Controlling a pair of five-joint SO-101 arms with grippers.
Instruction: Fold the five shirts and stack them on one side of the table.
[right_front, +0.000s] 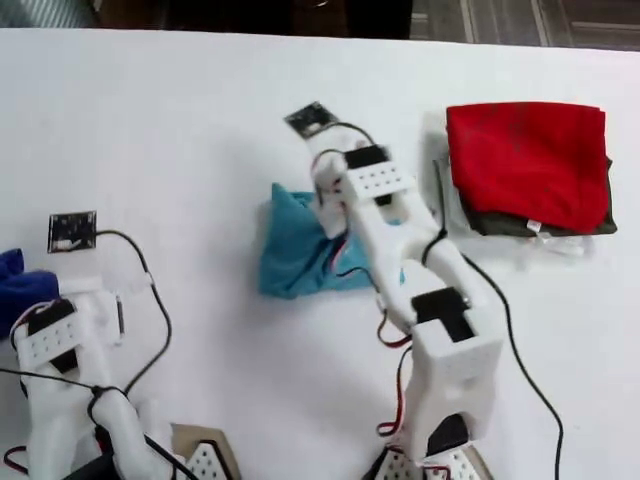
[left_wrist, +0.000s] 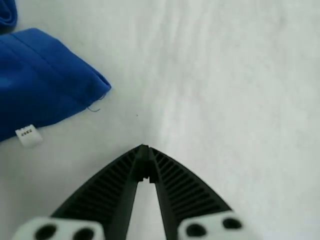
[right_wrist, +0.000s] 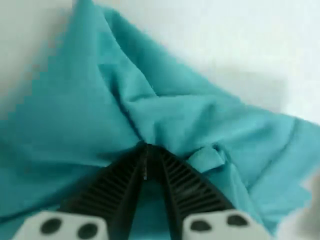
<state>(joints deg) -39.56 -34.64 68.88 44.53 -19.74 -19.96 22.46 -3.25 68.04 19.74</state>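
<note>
My right gripper (right_wrist: 146, 151), jaws clamped on the teal shirt (right_front: 290, 250) mid-frame, has the folded stack (right_front: 525, 165) lying to its upper right.

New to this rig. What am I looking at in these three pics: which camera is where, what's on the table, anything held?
Two small robot arms stand side by side at a white table. One picture looks down from a fixed camera; the other two come from a camera on each arm's wrist. The right gripper is shut on a crumpled teal shirt. The left gripper is shut, holding nothing, near a blue shirt. A folded red shirt tops a stack across the table from the blue one.
</note>
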